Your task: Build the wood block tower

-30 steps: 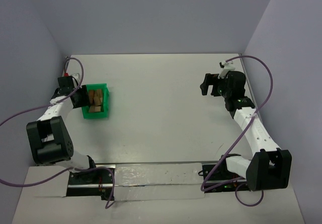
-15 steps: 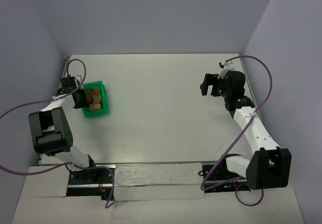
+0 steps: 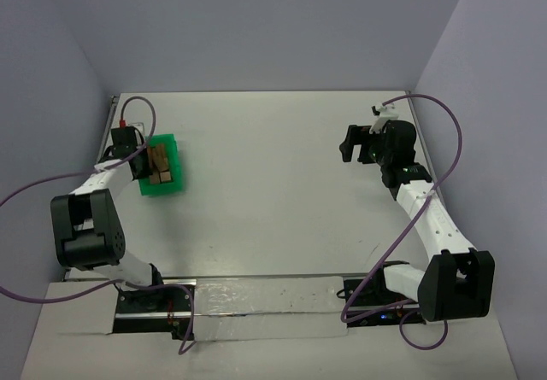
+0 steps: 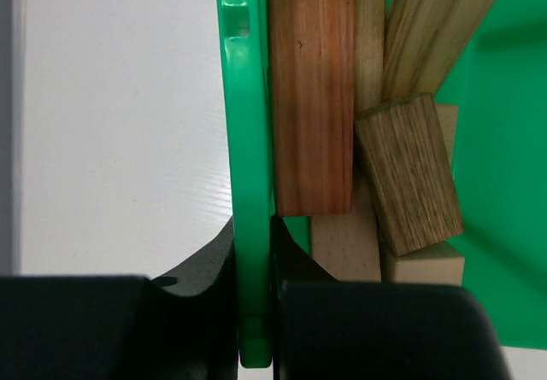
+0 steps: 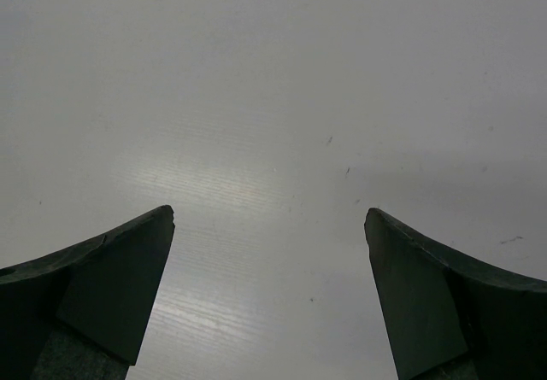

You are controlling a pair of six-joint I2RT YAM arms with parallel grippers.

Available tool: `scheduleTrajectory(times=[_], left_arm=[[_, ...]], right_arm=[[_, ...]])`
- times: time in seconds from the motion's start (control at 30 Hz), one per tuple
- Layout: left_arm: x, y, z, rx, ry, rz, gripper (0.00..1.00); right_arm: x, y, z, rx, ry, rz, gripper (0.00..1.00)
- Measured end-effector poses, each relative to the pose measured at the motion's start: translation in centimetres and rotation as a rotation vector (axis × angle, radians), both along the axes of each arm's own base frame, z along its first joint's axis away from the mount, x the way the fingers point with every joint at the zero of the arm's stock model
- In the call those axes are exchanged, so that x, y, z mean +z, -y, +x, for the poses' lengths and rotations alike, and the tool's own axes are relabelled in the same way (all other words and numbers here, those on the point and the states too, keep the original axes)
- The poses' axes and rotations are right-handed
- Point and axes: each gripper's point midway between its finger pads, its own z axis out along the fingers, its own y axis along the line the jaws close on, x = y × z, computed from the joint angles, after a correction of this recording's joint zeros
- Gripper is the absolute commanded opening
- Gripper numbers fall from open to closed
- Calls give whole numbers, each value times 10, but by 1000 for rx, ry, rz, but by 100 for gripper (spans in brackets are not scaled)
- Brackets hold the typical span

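Several wood blocks lie heaped in a green tray at the table's left. In the left wrist view a darker brown bar rests against the tray's wall, with tan blocks beside it. My left gripper is shut on that wall, one finger outside and one inside the tray. Over bare table at the far right, my right gripper stands open with nothing between its fingers. No tower is in view.
The left wall runs close behind the left arm and the tray. The right wall runs close to the right arm. White tabletop lies between the tray and the right gripper.
My left gripper has closed on the tray's wall and moved a little toward the back, and the tray has turned and shifted with it. The right arm has not moved.
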Motion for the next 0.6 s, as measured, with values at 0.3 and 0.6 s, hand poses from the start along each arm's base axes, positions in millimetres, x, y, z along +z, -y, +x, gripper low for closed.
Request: scheduleTrajectory(times=[0.3,0.6], left_arm=[[33,93,9,-250,58,189,0],[41,142,2,-377,54,479,0]], right_arm=[[0,0,0,1,0,-2,100],[0,0,0,1,0,-3,100]])
